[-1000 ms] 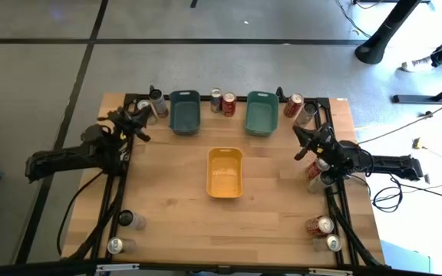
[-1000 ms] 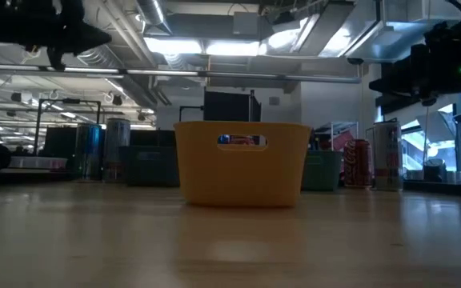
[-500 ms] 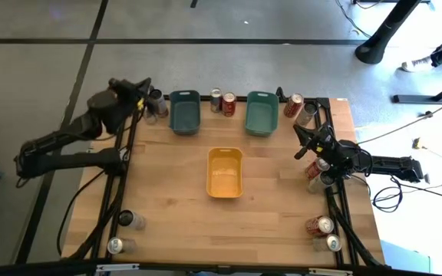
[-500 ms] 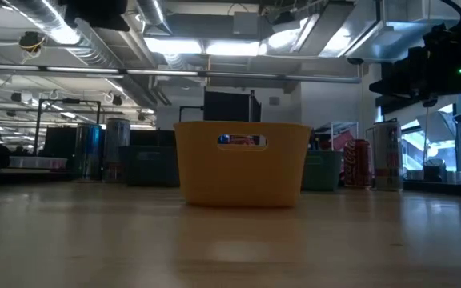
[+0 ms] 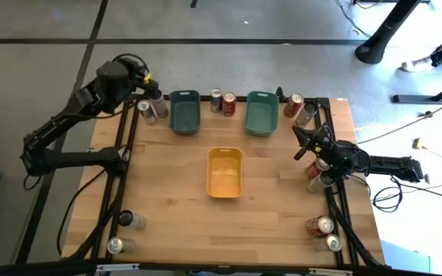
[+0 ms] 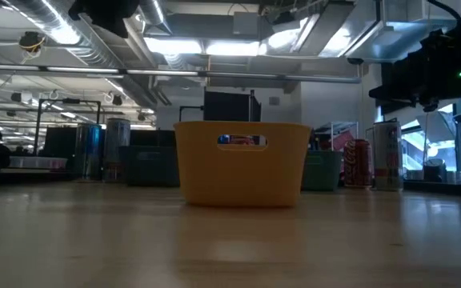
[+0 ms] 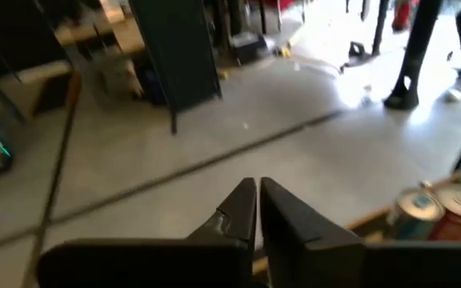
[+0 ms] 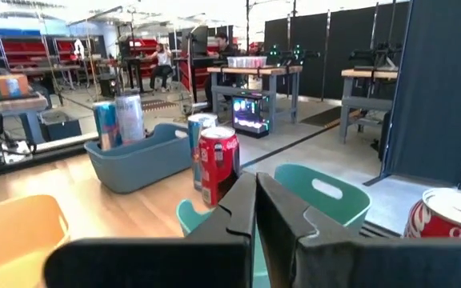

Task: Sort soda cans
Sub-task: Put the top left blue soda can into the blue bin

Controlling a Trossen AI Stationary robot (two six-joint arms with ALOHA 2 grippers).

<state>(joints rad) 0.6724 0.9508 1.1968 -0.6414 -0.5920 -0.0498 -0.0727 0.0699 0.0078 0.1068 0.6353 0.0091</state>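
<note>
High view first: the soda cans are all sitting out on the table in small clusters at its corners and far edge, and none is lying in a bin as far as I can tell. The two teal bins and the yellow bin are showing bare floors from above, so by my judgement the sorting is hardly begun and every can is left to do.

Nearest the left gripper is a pair of cans at the far left corner, just below its tip; it is hovering raised above them, fingers pressed together and pinching nothing.

The right gripper is waiting by the right edge, fingers likewise closed and empty, with cans just ahead of it and more tucked beside its arm.
</note>
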